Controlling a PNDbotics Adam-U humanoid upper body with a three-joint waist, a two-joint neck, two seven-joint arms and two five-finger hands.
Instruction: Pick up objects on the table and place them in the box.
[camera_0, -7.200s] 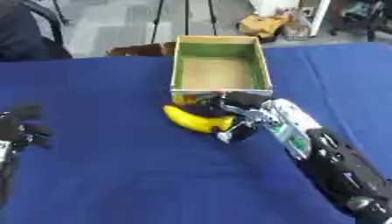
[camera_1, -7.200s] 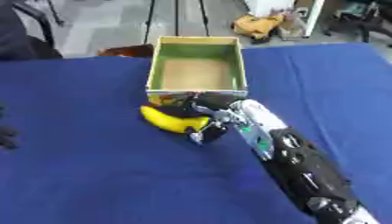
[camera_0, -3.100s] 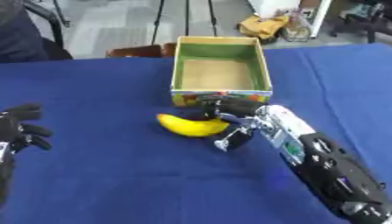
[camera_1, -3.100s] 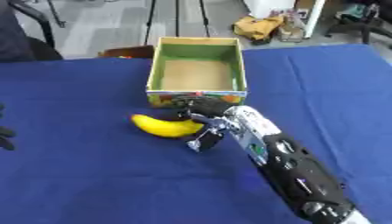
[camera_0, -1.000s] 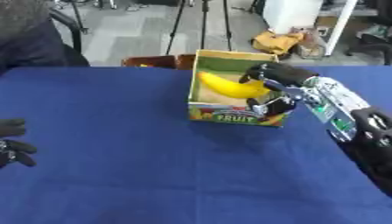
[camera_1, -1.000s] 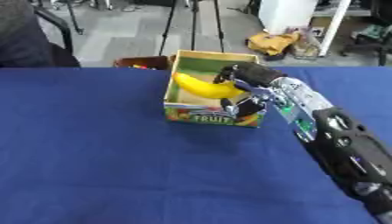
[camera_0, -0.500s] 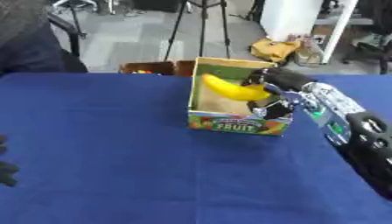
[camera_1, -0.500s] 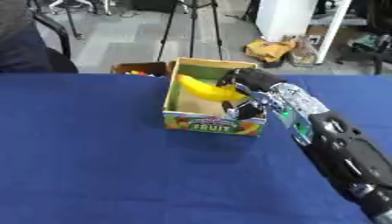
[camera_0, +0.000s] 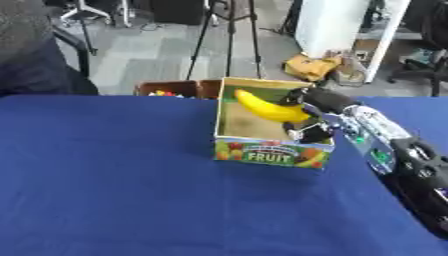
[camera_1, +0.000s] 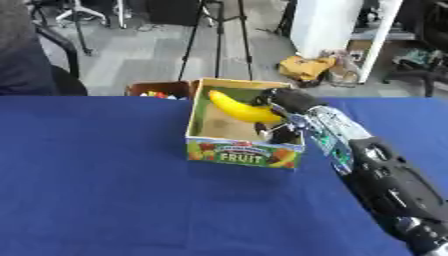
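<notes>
Looking down from near to far, I see first the blue cloth of the table (camera_0: 114, 190), smooth and matte, with nothing else on its near half. Past that stands the box (camera_0: 273, 152), a cardboard carton with a glossy printed front reading FRUIT, green inside walls and a plain tan floor, open at the top.

My right hand (camera_0: 308, 114) reaches in from the right over the box's right wall, fingers and thumb curled round one end of the banana (camera_0: 267, 108). The banana is bright yellow, smooth-skinned, gently curved. Its long axis runs from my hand up and away toward the far-left corner of the box, and it hangs above the open interior, apparently clear of the floor. So the thing lies directly over where it must go; I judge the coming move is a short lowering and letting go.

My left hand shows in neither view. Behind the box sits a brown container (camera_0: 171, 89) holding small coloured things I cannot make out.
</notes>
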